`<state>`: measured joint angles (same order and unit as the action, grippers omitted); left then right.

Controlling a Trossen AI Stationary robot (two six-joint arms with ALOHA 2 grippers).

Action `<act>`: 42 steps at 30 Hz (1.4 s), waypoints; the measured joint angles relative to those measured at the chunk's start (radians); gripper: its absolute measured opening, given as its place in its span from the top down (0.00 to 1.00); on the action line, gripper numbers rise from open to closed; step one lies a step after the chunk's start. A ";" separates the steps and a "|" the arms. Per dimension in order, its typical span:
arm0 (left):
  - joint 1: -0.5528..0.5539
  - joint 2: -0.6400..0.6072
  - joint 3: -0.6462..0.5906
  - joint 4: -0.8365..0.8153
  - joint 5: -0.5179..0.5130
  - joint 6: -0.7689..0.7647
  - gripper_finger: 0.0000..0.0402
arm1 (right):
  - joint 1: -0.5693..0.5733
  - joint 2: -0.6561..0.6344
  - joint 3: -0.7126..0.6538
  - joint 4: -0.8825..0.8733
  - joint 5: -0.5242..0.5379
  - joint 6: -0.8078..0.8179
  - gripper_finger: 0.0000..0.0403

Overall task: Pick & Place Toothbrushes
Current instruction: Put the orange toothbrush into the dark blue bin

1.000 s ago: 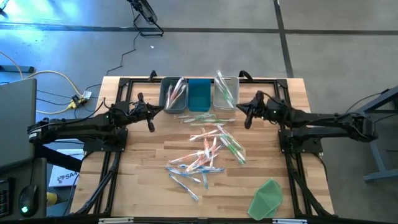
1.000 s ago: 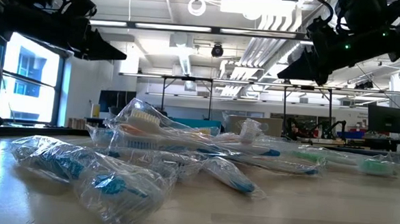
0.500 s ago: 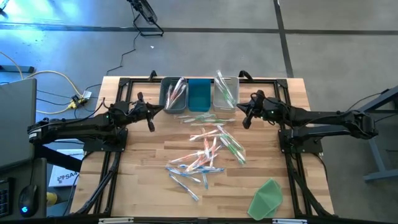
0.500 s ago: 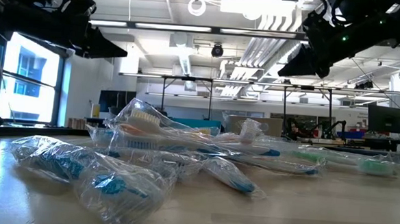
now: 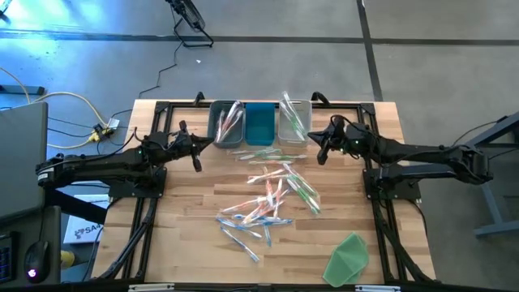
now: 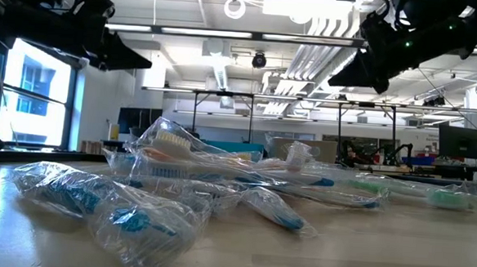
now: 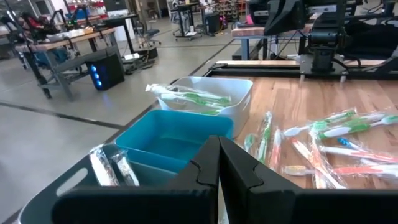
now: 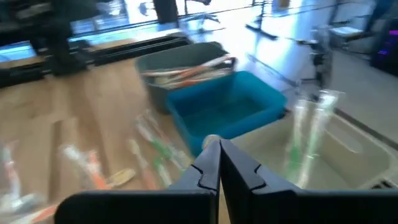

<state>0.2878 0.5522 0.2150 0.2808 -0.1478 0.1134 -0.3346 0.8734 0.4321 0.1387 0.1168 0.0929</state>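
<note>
From above, wrapped toothbrushes (image 5: 272, 199) lie scattered across the middle of the wooden table (image 5: 186, 219), below three bins at the top centre: a grey bin (image 5: 226, 124), a blue bin (image 5: 260, 123) and a pale bin (image 5: 294, 122). The left gripper (image 5: 198, 155) sits left of the bins, fingers together and empty. The right gripper (image 5: 320, 146) sits just right of the pale bin, also closed and empty. A green sheet (image 5: 349, 257) lies at the lower right.

At table level, the toothbrushes (image 6: 220, 181) fill the centre foreground, with both arms dark at the upper corners.

The left wrist view shows closed fingers (image 7: 205, 171) at bottom centre and bins above.

The right wrist view shows closed fingers (image 8: 208, 165) before the blue bin (image 8: 227, 106).
</note>
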 joint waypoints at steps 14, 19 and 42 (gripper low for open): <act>-0.001 0.081 0.000 0.000 0.132 -0.308 1.00 | -0.263 -0.004 -0.150 0.356 -0.351 -0.061 1.00; -0.017 0.173 0.014 0.008 0.126 -0.335 1.00 | -0.365 -0.003 -0.238 0.495 -0.379 0.022 1.00; -0.381 0.415 0.153 0.007 -0.221 -0.378 1.00 | -0.617 -0.004 -0.263 0.510 -0.713 0.007 1.00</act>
<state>-0.0931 0.9676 0.3683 0.2882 -0.3688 -0.2648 -0.9515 0.8696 0.1688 0.6483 -0.5960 0.1002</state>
